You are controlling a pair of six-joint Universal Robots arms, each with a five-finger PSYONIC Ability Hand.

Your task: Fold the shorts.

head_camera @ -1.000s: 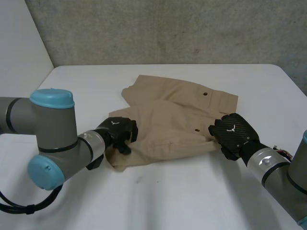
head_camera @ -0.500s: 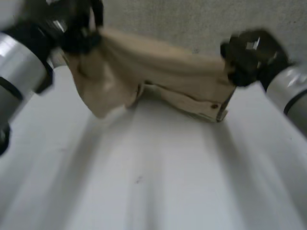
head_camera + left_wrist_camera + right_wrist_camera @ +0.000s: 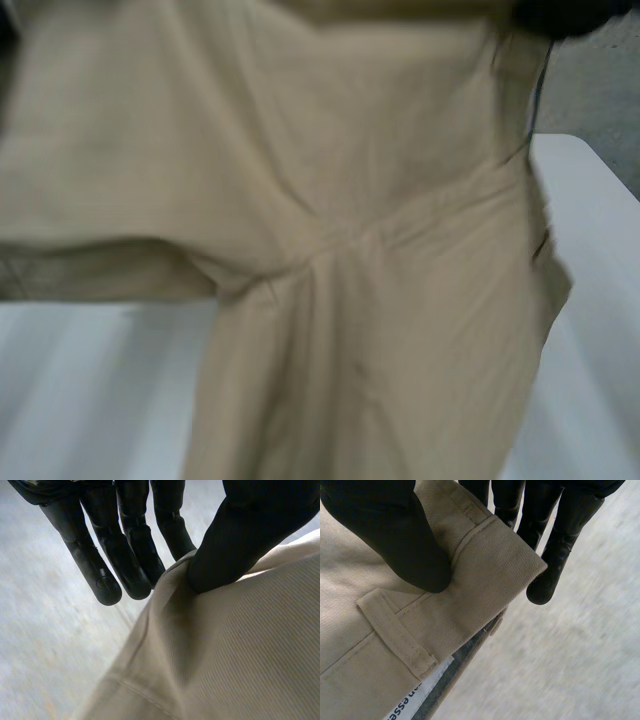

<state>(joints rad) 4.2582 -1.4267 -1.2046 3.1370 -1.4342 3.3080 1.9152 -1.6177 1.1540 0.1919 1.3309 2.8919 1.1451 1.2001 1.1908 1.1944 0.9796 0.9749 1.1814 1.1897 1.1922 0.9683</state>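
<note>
The left hand (image 3: 240,535) pinches an edge of the shorts (image 3: 240,655) between thumb and fingers (image 3: 127,555). The beige shorts hang up, hiding much of the tabletop (image 3: 90,400). The right hand (image 3: 395,535) pinches the waistband corner, its thumb beside a belt loop (image 3: 395,632).

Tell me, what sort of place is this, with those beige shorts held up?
Most likely a robotics lab or test room, not a home. The shorts hang over a plain white table before a rough grey wall, pinched by the left hand and the right hand, both black machine parts.
</note>
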